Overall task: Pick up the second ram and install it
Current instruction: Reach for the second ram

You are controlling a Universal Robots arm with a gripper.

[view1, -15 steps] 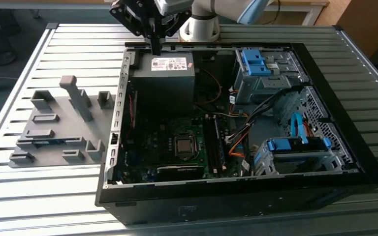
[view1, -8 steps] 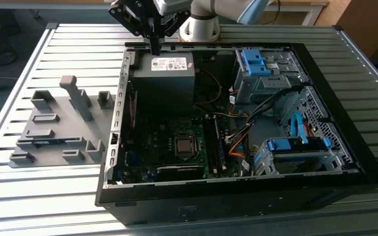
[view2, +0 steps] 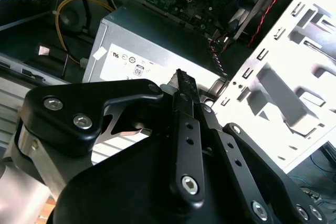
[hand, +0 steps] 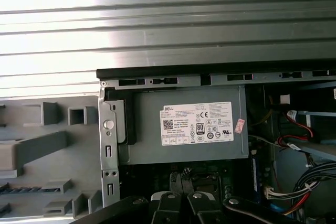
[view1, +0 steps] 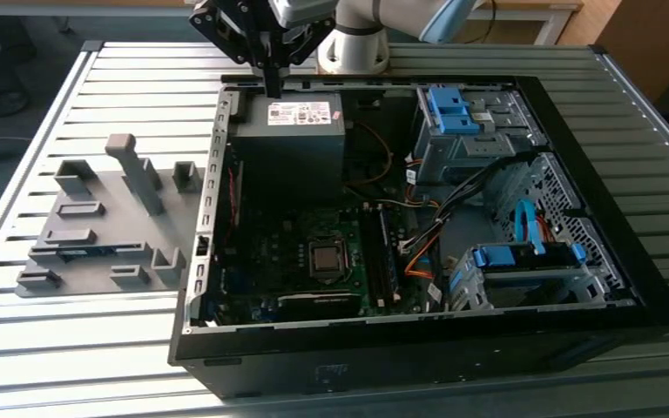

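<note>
Second ram [view1: 88, 251], a thin blue stick, lies flat in a slot of the grey holder tray [view1: 84, 277] on the slatted table [view1: 79, 348], toward the near corner on the exterior view's left. Its long axis runs roughly from 9 to 3 o'clock in that view, about crosswise to the side wall of the computer case [view1: 428, 326] just beside the tray. In the first wrist view the same stick [hand: 21, 188] shows as a dark blue strip seated in the tray. Farther in, the open case holds the motherboard [view1: 300, 252], and beyond that, at the far end, sits the grey power supply [view1: 288, 139] with its white label facing up. Farthest of all, the gripper [view1: 273, 87] hangs over the far edge of that power supply, well apart from the tray. Its fingers look drawn together with nothing seen between them, as the first wrist view [hand: 179, 181] and the second wrist view [view2: 181, 77] both suggest. From the gripper the ram lies at about 7 o'clock in the exterior view, outside the case wall, so I judge the pick not yet made.
</note>
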